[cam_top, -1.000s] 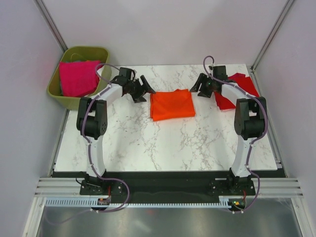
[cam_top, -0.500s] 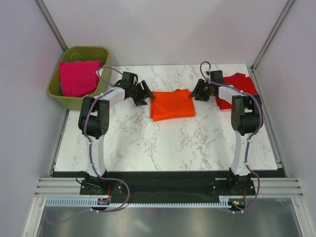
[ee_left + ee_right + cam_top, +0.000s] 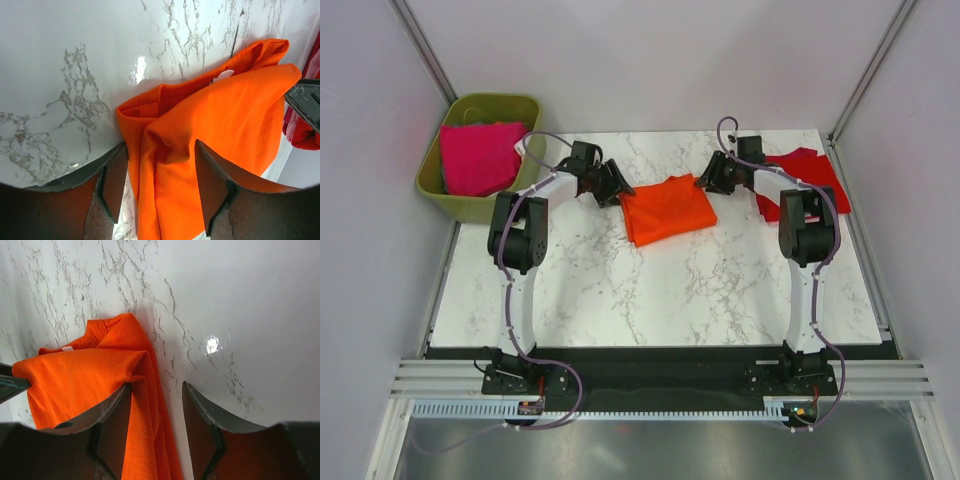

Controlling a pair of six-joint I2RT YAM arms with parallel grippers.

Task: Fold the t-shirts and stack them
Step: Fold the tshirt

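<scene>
The folded orange t-shirt (image 3: 665,208) lies mid-table, toward the far side. My left gripper (image 3: 617,188) is at its far left corner. In the left wrist view the left gripper (image 3: 160,147) is open, with the bunched orange t-shirt (image 3: 225,115) between its fingers (image 3: 114,185). My right gripper (image 3: 703,180) is at the far right corner. In the right wrist view the right gripper (image 3: 157,387) is open astride the orange t-shirt's (image 3: 75,375) edge, with bare table beside one finger (image 3: 200,430). The red t-shirt (image 3: 808,178) lies at the far right. The magenta t-shirt (image 3: 478,155) sits in the bin.
An olive-green bin (image 3: 470,207) stands off the table's far left corner. The marble table (image 3: 650,290) has a black strip along its near edge. Enclosure posts and walls stand close on both sides.
Both grippers moved inward and down onto the orange t-shirt's far corners, and their jaws narrowed. The shirt's far edge has bunched and shifted slightly.
</scene>
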